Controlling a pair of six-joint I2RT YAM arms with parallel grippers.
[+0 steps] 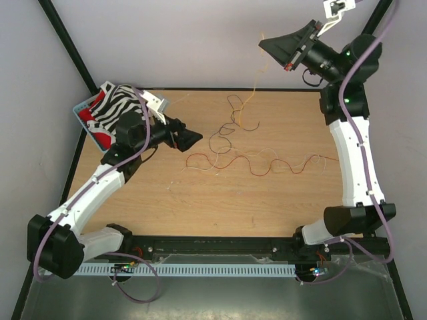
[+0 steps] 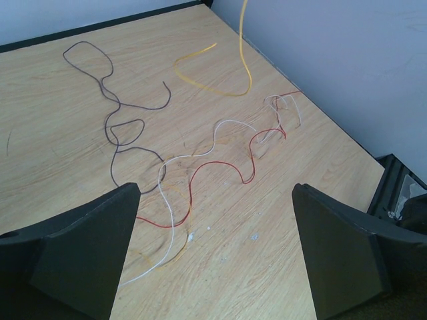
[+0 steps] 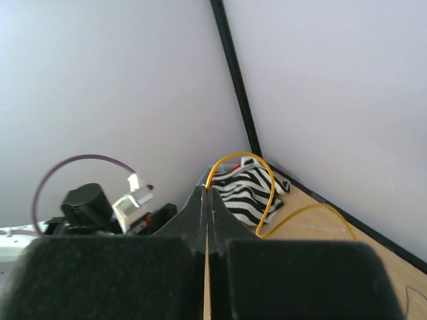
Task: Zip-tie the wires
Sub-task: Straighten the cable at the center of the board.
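Thin curly wires lie across the middle of the wooden table [image 1: 167, 213]: a red one [image 1: 253, 167] [image 2: 207, 167], a dark one [image 1: 223, 133] [image 2: 110, 107] and a white one [image 2: 167, 200]. My right gripper [image 1: 261, 45] [image 3: 205, 190] is raised high above the back right corner, shut on a yellow wire [image 1: 254, 85] [image 3: 267, 180] that hangs down to the table [image 2: 243, 53]. My left gripper [image 1: 197, 137] [image 2: 215, 190] is open and empty, well above the table just left of the wires. I see no zip tie.
A zebra-striped cloth [image 1: 117, 107] [image 3: 250, 190] lies in a blue bin at the back left corner, behind the left arm. Black frame posts and pale walls enclose the table. A white cable duct [image 1: 200, 270] runs along the near edge.
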